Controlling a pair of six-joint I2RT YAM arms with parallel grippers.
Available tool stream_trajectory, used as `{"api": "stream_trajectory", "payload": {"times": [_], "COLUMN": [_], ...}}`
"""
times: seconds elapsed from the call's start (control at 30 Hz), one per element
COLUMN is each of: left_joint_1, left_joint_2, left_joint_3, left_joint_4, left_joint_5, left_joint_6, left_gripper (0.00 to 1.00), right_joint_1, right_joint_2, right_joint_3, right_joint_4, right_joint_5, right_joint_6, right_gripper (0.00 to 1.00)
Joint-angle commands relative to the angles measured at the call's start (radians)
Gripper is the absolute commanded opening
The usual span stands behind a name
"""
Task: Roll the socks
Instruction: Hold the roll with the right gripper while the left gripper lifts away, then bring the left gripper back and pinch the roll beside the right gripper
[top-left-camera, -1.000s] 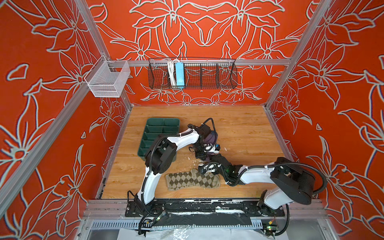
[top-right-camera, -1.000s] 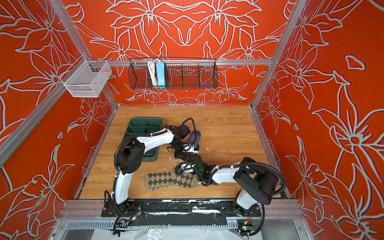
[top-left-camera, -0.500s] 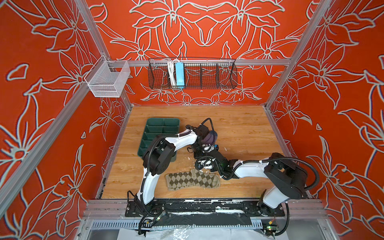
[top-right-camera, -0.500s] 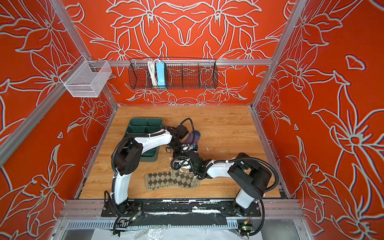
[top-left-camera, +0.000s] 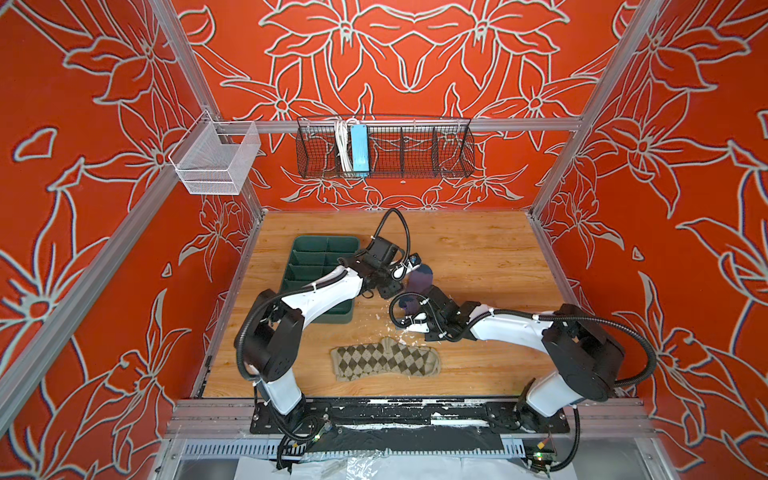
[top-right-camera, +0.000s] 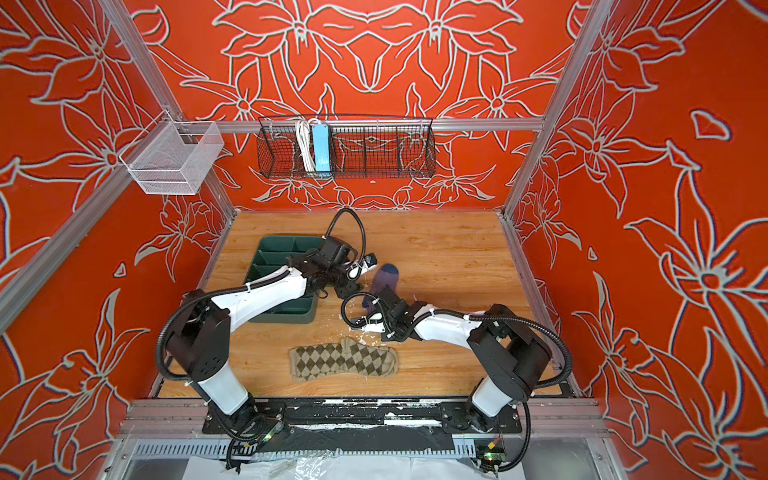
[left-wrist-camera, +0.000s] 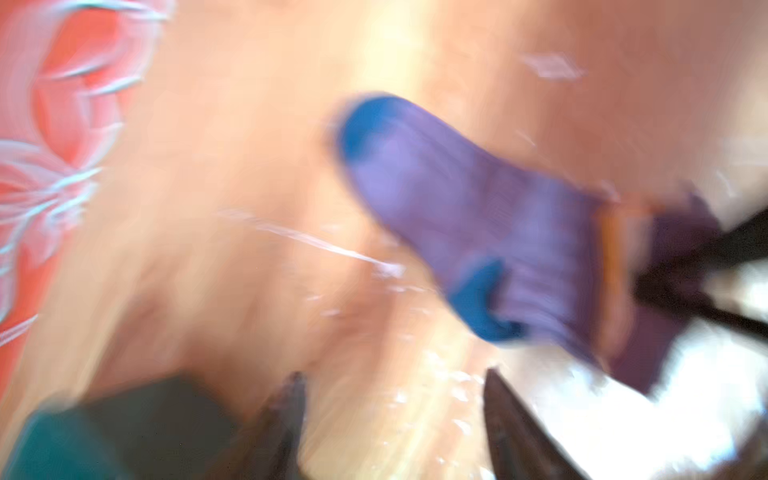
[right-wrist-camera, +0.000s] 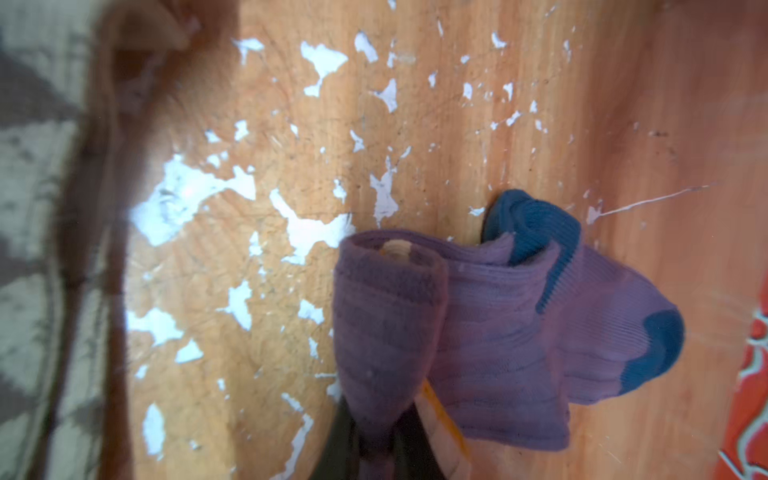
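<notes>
The right gripper (right-wrist-camera: 376, 428) is pinched tight on the rolled end of the purple sock (right-wrist-camera: 498, 332). The rest of that sock lies on the wooden table (right-wrist-camera: 415, 124), near the middle. The left gripper (left-wrist-camera: 395, 399) seems to have its fingers apart and holds nothing, but that picture is blurry. The beige diamond sock (top-left-camera: 384, 362) lies flat near the front. A green tray (top-left-camera: 316, 266) sits on the left.

No text, label, brand, number or sign can be read anywhere in these views; the left wrist view is blurred
</notes>
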Motion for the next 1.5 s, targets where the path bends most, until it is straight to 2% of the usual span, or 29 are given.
{"api": "stream_trajectory", "payload": {"times": [0.0, 0.1, 0.17, 0.2, 0.27, 0.3, 0.37, 0.43, 0.5, 0.57, 0.63, 0.7, 0.77, 0.87, 0.97, 1.07, 1.23, 1.47], "left_joint_1": [0.023, 0.087, 0.142, 0.174, 0.228, 0.243, 0.266, 0.267, 0.26, 0.21, 0.089, -0.063, -0.18, -0.298, -0.396, -0.441, -0.444, -0.434], "left_joint_2": [-0.104, -0.208, -0.266, -0.293, -0.339, -0.363, -0.42, -0.47, -0.51, -0.536, -0.551, -0.548, -0.512, -0.41, -0.288, -0.178, -0.062, 0.083], "left_joint_3": [-0.09, -0.141, -0.135, -0.129, -0.128, -0.133, -0.147, -0.161, -0.166, -0.18, -0.21, -0.26, -0.305, -0.341, -0.377, -0.386, -0.38, -0.361], "left_joint_4": [0.278, 0.369, 0.341, 0.317, 0.291, 0.282, 0.26, 0.244, 0.211, 0.17, 0.125, 0.105, 0.109, 0.147, 0.254, 0.343, 0.426, 0.458], "left_joint_5": [-0.199, -0.278, -0.288, -0.267, -0.144, -0.09, 0.098, 0.234, 0.347, 0.383, 0.285, 0.135, 0.012, -0.145, -0.301, -0.361, -0.402, -0.448], "left_joint_6": [-0.16, -0.322, -0.461, -0.518, -0.551, -0.548, -0.493, -0.443, -0.409, -0.332, -0.17, 0.017, 0.137, 0.193, 0.215, 0.209, 0.178, 0.178], "left_gripper": [0.74, 0.81, 0.95, 0.95, 0.96, 0.97, 0.98, 0.94, 0.91, 0.9, 0.9, 0.9, 0.9, 0.89, 0.86, 0.81, 0.78, 0.59], "right_joint_1": [-0.028, -0.064, -0.085, -0.095, -0.113, -0.122, -0.143, -0.16, -0.174, -0.183, -0.192, -0.2, -0.208, -0.218, -0.226, -0.235, -0.244, -0.253], "right_joint_2": [0.041, 0.059, 0.083, 0.102, 0.137, 0.157, 0.198, 0.23, 0.264, 0.287, 0.306, 0.321, 0.334, 0.354, 0.375, 0.383, 0.38, 0.37], "right_joint_3": [0.008, 0.046, 0.077, 0.096, 0.134, 0.153, 0.196, 0.231, 0.264, 0.288, 0.309, 0.33, 0.351, 0.378, 0.403, 0.414, 0.414, 0.409], "right_joint_4": [-0.22, -0.282, -0.332, -0.364, -0.419, -0.448, -0.503, -0.535, -0.558, -0.568, -0.575, -0.578, -0.585, -0.592, -0.603, -0.609, -0.616, -0.62], "right_joint_5": [-0.162, -0.235, -0.292, -0.32, -0.369, -0.392, -0.44, -0.455, -0.451, -0.44, -0.445, -0.448, -0.454, -0.459, -0.455, -0.46, -0.479, -0.502], "right_joint_6": [0.026, 0.029, 0.032, 0.032, 0.032, 0.03, 0.032, 0.04, 0.046, 0.048, 0.044, 0.039, 0.029, 0.017, 0.01, 0.006, -0.005, -0.011], "right_gripper": [0.01, 0.01, 0.01, 0.02, 0.02, 0.02, 0.02, 0.02, 0.02, 0.02, 0.02, 0.03, 0.03, 0.03, 0.04, 0.04, 0.05, 0.05]}}
